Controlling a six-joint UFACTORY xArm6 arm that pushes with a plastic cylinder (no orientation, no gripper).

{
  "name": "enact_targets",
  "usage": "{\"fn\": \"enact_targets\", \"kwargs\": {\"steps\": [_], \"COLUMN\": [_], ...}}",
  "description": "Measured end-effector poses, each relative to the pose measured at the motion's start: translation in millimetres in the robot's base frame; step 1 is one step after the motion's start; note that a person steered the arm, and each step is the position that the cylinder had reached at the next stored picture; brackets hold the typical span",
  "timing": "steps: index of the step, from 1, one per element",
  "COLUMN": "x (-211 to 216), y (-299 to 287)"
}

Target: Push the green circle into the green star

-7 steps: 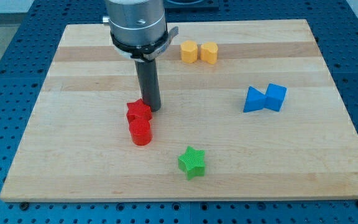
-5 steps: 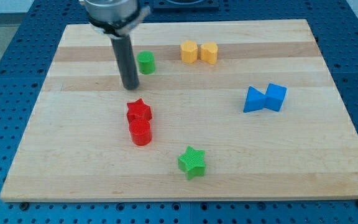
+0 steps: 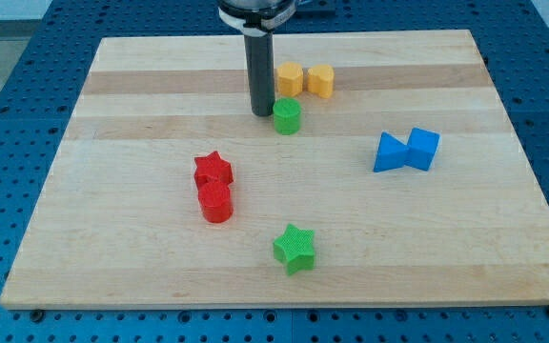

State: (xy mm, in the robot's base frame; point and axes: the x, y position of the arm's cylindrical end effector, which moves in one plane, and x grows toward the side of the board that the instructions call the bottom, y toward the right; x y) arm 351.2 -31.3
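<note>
Tip against green circle, star well below.
Red star (image 3: pixel 213 170) touched red cylinder (image 3: pixel 216 202) at the view's left; my tip (image 3: pixel 261 113), a bare rod with no fingers, sat just left of green circle (image 3: pixel 287 116); green star (image 3: pixel 294 248) lay near the view's bottom; blue blocks (image 3: pixel 406 150) at the right.

We take the green circle (image 3: pixel 287 116) as our landmark. My tip (image 3: pixel 261 114) stands just to its left in the view, touching or nearly so. Toward the view's top, close by, sit two yellow blocks (image 3: pixel 305 80) side by side. Well to its right lie two blue blocks (image 3: pixel 407 150) touching each other. Below and left of it — the red star (image 3: pixel 213 170) with the red cylinder (image 3: pixel 216 202) against its lower side. Far below it lies the green star (image 3: pixel 294 248), all on the wooden board (image 3: pixel 122 238).
</note>
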Motion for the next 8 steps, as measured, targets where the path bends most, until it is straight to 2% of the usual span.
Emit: {"fn": "enact_targets", "kwargs": {"steps": [2,8], "x": [5.1,148.4], "y": [60.1,61.7]}}
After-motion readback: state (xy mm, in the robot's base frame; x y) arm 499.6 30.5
